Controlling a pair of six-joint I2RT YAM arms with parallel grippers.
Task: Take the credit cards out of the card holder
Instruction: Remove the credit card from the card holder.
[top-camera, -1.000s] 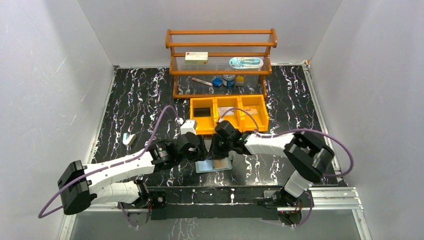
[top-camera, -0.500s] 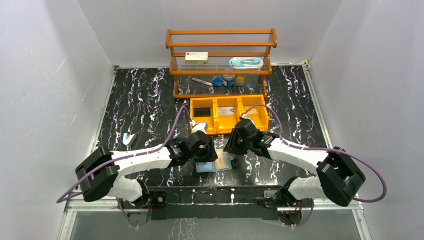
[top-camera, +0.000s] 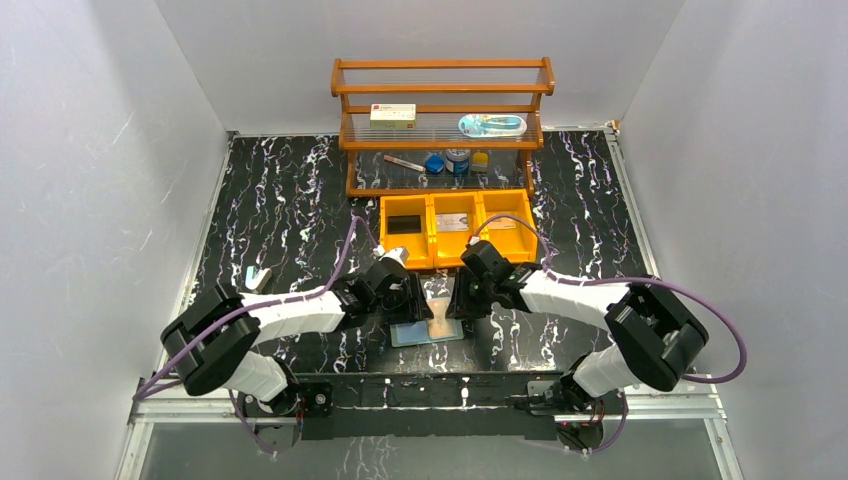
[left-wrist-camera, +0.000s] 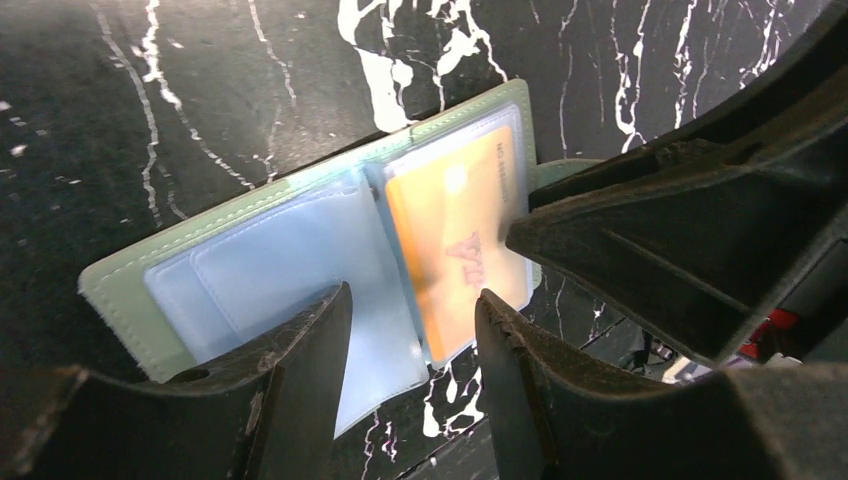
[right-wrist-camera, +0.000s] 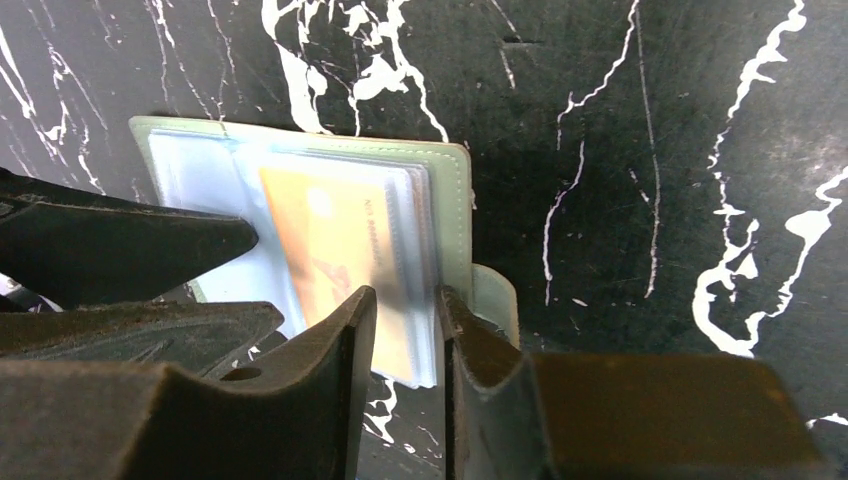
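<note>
Card holder (left-wrist-camera: 110, 293) lies opened flat on the black marbled tabletop (top-camera: 280, 190), at 6 o'clock from the orange bins (top-camera: 431, 236) and near the tabletop's front edge; pale sleeves face up; snap tab (right-wrist-camera: 495, 300) pokes out past the edge on the right arm's side.

Orange-tan credit card (left-wrist-camera: 455, 240) sits inside a clear sleeve on the half nearer the right arm; any other cards cannot be made out through the clouded plastic.

Left hand (left-wrist-camera: 412, 298) at 10 o'clock of the holder in the top view; fingers well apart, one on each side of a loose middle sleeve leaf, clamped on nothing.

Right hand (right-wrist-camera: 402, 298) at 2 o'clock of the holder; fingers only narrowly parted, astride the edge of the sleeve stack just beside the orange card; whether they pinch sleeve or card, cannot tell. In the left wrist view one right finger tip shows at the card's 3 o'clock edge, touching or nearly so.

Wooden rack (top-camera: 440, 88) at 12 o'clock of the bins; white box with red label (top-camera: 392, 116) on its middle shelf.
</note>
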